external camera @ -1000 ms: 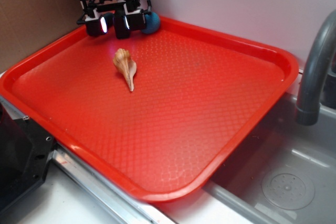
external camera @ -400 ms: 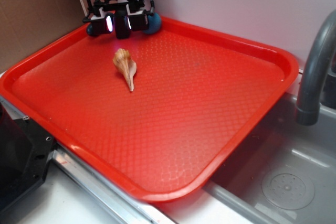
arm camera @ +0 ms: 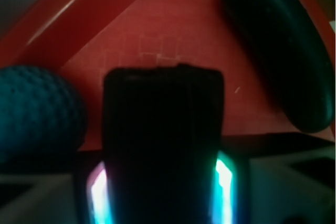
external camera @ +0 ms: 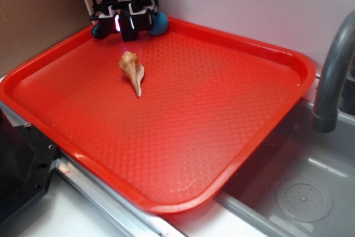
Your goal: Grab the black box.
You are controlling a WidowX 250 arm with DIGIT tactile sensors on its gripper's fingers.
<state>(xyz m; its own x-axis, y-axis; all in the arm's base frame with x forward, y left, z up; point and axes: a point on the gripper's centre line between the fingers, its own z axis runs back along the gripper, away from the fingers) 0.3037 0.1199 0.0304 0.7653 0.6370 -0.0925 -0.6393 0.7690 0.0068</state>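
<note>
**Black block between my fingers at the tray's far corner**

Though the big red textured plastic tray [external camera: 183,115] fills most of the outside view, my work sits in its far left corner, where my hand [external camera: 123,24] hangs low over the floor of the tray. From the wrist view the small matte black rectangular box [arm camera: 163,140] stands upright in the gap of my hand, lit pads glowing on either side of it, and the jaws look narrowed onto its two flat sides; I judge I have hold of it, though I cannot see the contact itself. Rigid, light and matte, it should not slip or crush, and those opposite flat faces are the right place to pinch. Beside it lie the dark teal-black rounded capsule [arm camera: 278,45], then the blue dimpled ball [arm camera: 37,114]. The tan spiral seashell [external camera: 133,70] lies well apart, mid-tray.
</note>
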